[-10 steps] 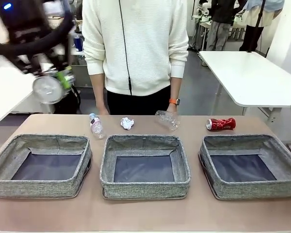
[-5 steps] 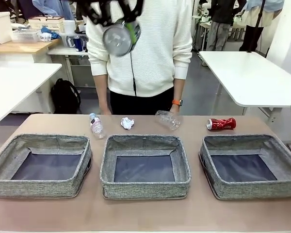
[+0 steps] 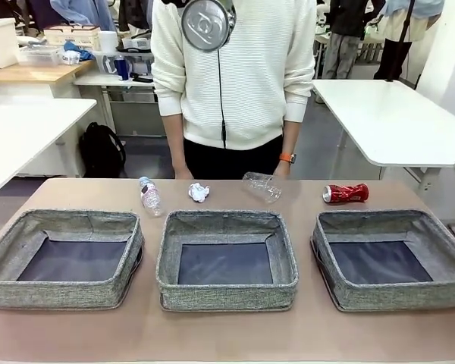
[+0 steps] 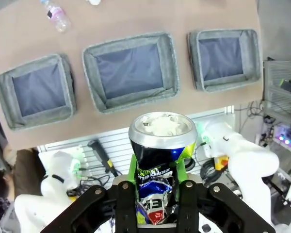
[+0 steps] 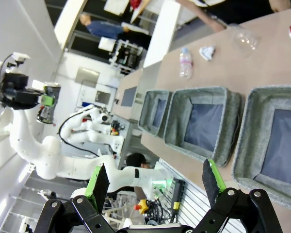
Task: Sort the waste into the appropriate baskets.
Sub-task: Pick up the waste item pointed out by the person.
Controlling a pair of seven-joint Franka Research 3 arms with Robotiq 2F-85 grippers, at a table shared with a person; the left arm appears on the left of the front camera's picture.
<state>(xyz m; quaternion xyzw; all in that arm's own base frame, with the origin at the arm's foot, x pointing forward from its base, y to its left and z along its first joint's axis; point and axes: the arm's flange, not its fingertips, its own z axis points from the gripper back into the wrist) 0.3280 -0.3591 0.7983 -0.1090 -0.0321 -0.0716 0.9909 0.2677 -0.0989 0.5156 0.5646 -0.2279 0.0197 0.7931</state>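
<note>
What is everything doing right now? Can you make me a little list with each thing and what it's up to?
left gripper: shut on the dark can, high above the table
right gripper: open, holding nothing
baskets: three grey ones in a row, no litter inside
behind the baskets: bottle, crumpled paper, clear bottle, red can
person: standing at the far side

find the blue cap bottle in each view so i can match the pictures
front view: bottle left of centre, just behind the far left corner of the middle basket.
left wrist view: bottle top left, up and left of the middle basket.
right wrist view: bottle upper middle, above the middle basket.
shared landmark: the middle basket.
</note>
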